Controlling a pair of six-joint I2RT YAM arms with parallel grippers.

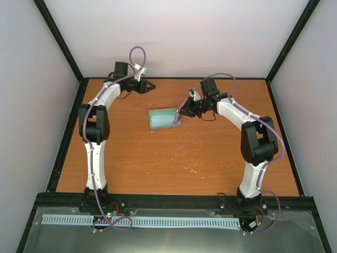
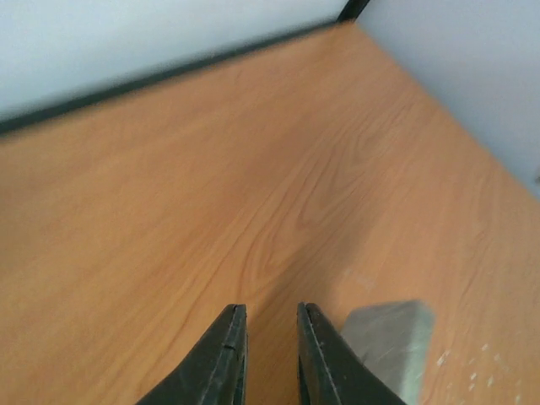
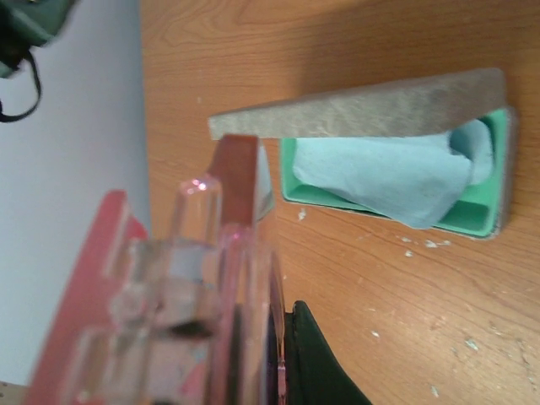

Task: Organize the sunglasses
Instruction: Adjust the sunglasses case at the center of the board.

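The sunglasses [image 3: 194, 278], a translucent pink-red pair, fill the near left of the right wrist view. My right gripper [image 3: 266, 337] is shut on them, and only its dark right finger [image 3: 316, 367] shows. In the top view the right gripper [image 1: 181, 112] holds the sunglasses [image 1: 177, 118] at the right end of the open grey case [image 1: 162, 118]. The case's lid [image 3: 363, 110] stands raised over the teal lining [image 3: 477, 215], with a light blue cloth [image 3: 396, 177] lying inside. My left gripper [image 1: 149, 86] hovers near the table's back, its jaws slightly open and empty [image 2: 270, 337].
The grey case [image 2: 388, 337] shows blurred just right of the left fingers. A black frame rail [image 1: 174, 78] runs along the table's back edge, with white walls behind. White flecks [image 1: 184, 153] mark the wood in the middle.
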